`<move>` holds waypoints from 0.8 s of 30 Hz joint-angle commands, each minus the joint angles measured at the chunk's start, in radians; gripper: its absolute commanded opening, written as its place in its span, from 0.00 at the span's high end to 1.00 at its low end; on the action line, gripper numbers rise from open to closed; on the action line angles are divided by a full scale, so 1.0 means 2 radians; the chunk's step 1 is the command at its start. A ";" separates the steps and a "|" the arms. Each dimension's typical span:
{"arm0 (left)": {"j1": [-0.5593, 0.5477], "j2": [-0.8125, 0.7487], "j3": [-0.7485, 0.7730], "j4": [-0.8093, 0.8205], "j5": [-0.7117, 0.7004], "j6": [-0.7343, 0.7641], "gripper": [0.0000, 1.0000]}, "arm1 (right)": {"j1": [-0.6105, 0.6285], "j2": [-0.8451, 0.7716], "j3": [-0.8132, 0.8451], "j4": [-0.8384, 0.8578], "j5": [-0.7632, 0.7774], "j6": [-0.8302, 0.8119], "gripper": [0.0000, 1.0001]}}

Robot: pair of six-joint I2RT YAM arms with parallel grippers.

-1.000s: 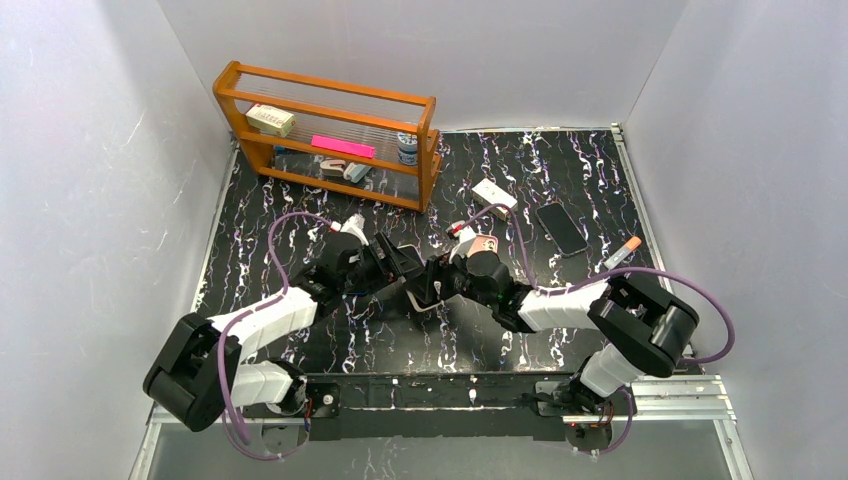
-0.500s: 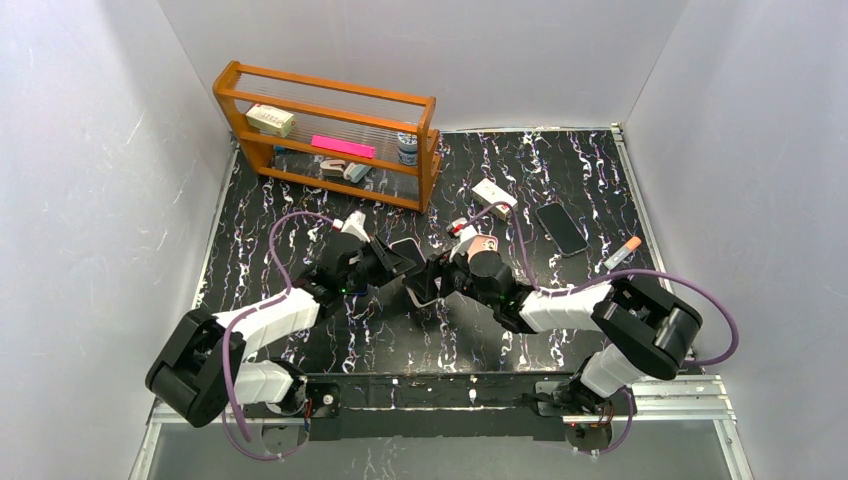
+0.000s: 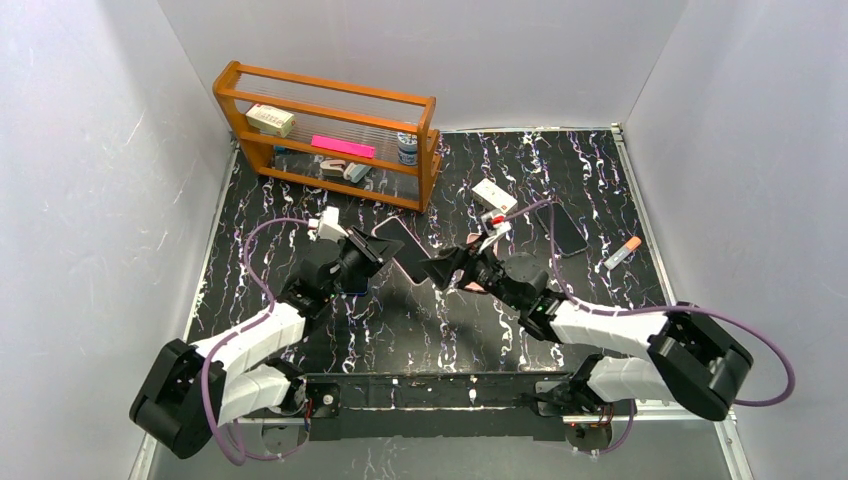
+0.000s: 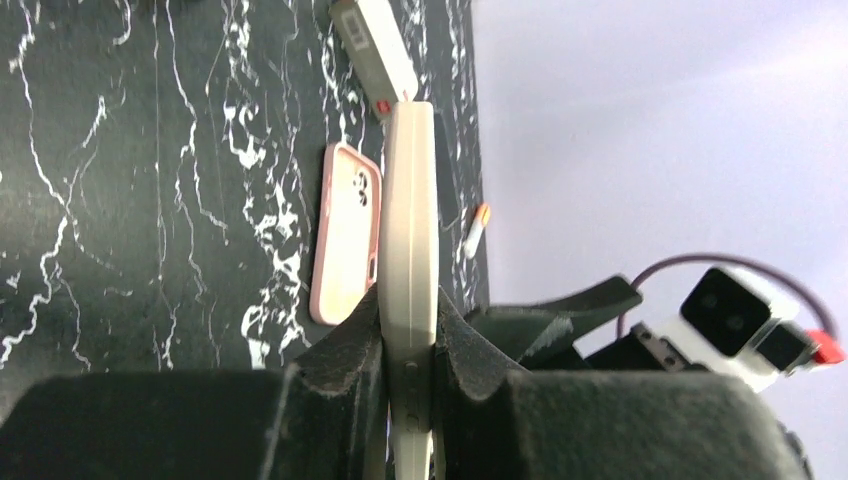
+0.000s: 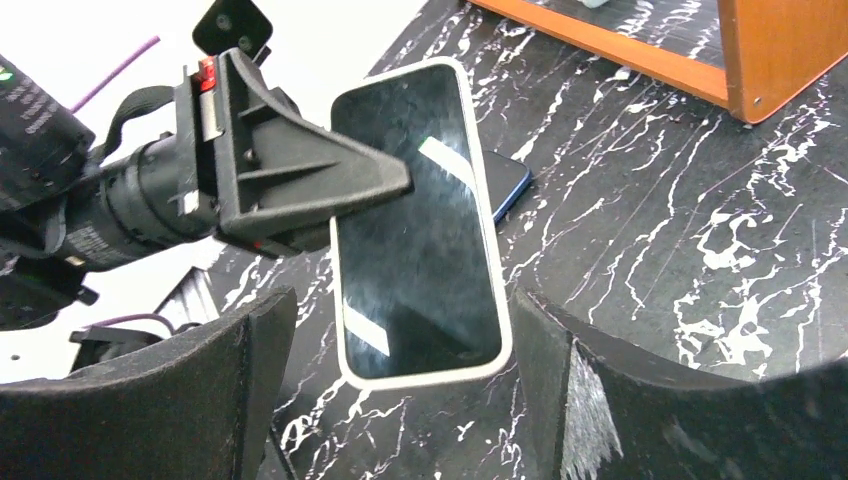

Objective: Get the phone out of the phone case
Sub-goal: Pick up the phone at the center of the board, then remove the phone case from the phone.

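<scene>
The phone (image 3: 403, 250), dark-screened with a cream rim, hangs tilted above the table. My left gripper (image 3: 380, 258) is shut on it: in the left wrist view the fingertips (image 4: 408, 330) pinch the phone's (image 4: 410, 220) thin edge. An empty pink phone case (image 4: 345, 232) lies flat on the black marble table (image 3: 420, 340); in the top view only a pink bit (image 3: 470, 287) shows under my right arm. My right gripper (image 3: 442, 270) is open. In its wrist view, the fingers (image 5: 210, 390) stand wide either side of the phone's (image 5: 420, 230) near end without touching it.
A wooden rack (image 3: 330, 135) with small items stands at the back left. A white box (image 3: 493, 192), a second dark phone (image 3: 560, 228) and an orange-capped marker (image 3: 622, 250) lie at the back right. A blue-edged device (image 5: 505, 180) lies beneath the held phone. Grey walls enclose the table.
My left gripper closed on the phone and carried it up. The right gripper let go, opened wider, and its arm rose higher over the table.
</scene>
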 commanded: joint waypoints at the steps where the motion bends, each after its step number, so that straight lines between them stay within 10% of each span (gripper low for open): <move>1: 0.005 -0.030 0.001 0.070 -0.041 -0.030 1.00 | -0.003 -0.041 -0.022 0.025 -0.006 0.051 0.14; 24: -0.003 -0.037 -0.016 0.163 -0.052 -0.154 1.00 | -0.004 0.030 -0.017 0.215 -0.066 0.181 0.34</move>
